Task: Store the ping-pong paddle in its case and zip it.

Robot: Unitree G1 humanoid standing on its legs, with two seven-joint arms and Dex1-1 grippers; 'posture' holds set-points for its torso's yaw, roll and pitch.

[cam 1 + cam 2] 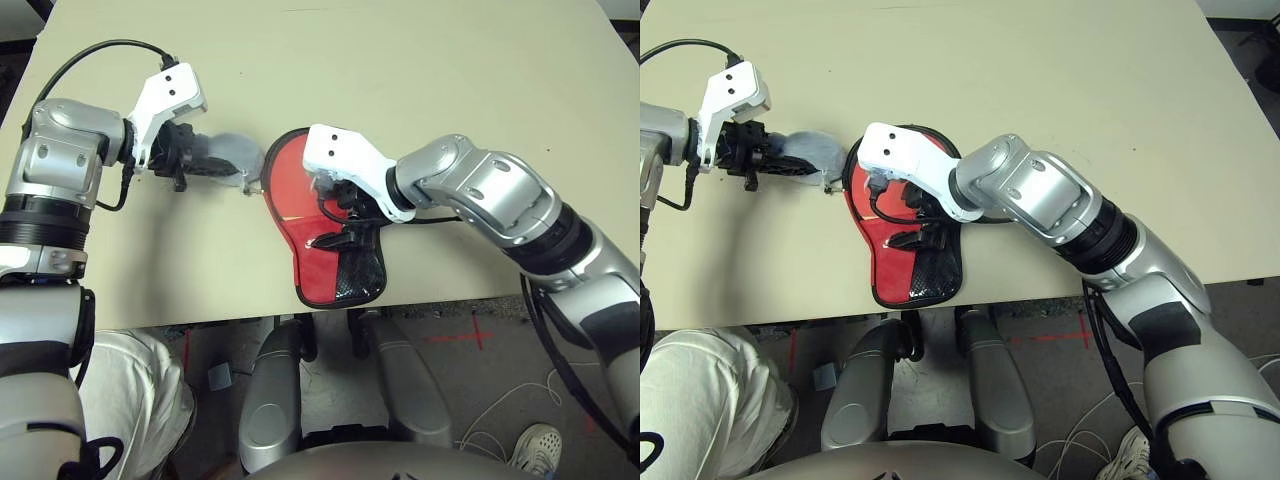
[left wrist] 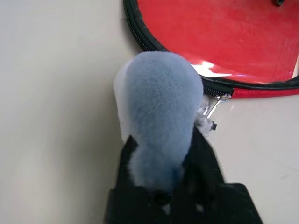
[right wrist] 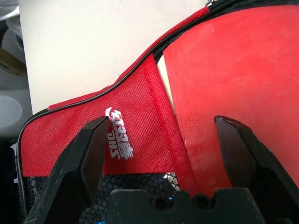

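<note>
Jaws: left gripper (image 2: 161, 186) clamps grey fuzzy pouch (image 2: 156, 107); right gripper (image 3: 161, 154) spread over case (image 3: 70, 128), paddle (image 3: 233, 70) seemingly inside.

The case (image 1: 330, 240) lies at the middle of the frame on the table (image 1: 420, 70), its narrow end reaching the table's near edge. The paddle (image 3: 233, 65) lies inside it. A fuzzy pouch (image 1: 225, 157) lies just left of the case's round end, touching its rim.
</note>
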